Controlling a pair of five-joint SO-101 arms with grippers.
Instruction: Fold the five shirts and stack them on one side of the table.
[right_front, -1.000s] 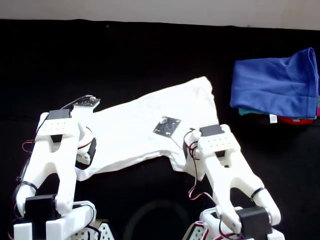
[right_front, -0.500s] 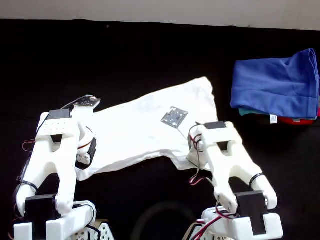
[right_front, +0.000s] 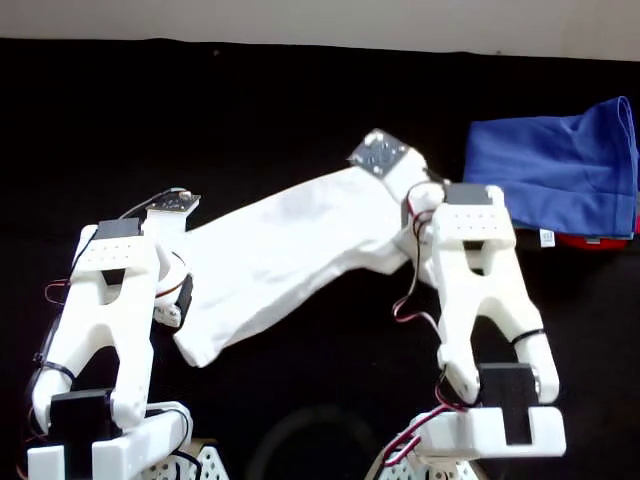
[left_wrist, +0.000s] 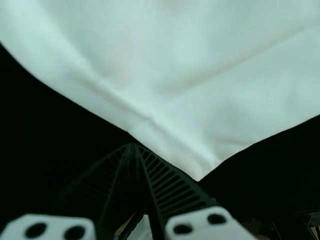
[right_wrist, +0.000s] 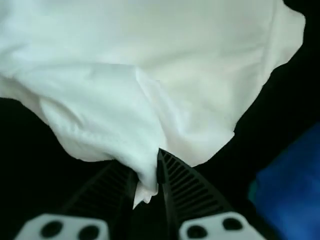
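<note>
- Pinching the white shirt at one end, right gripper clamping a bunched corner and left gripper shut beside the hem, stretching it mid-table from 8 to 1 o'clock.
- Judging this fold as barely starting; counting blue, teal and red in the stack at 2 o'clock.
- Catching the clamped cloth from the right wrist view, and the stack's layers from the high view.

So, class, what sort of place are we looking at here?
Probably a robotics test bench, not a home: white plastic robot arms with bare wiring, a black tabletop, and a white fabric shirt gripped by one of them.
</note>
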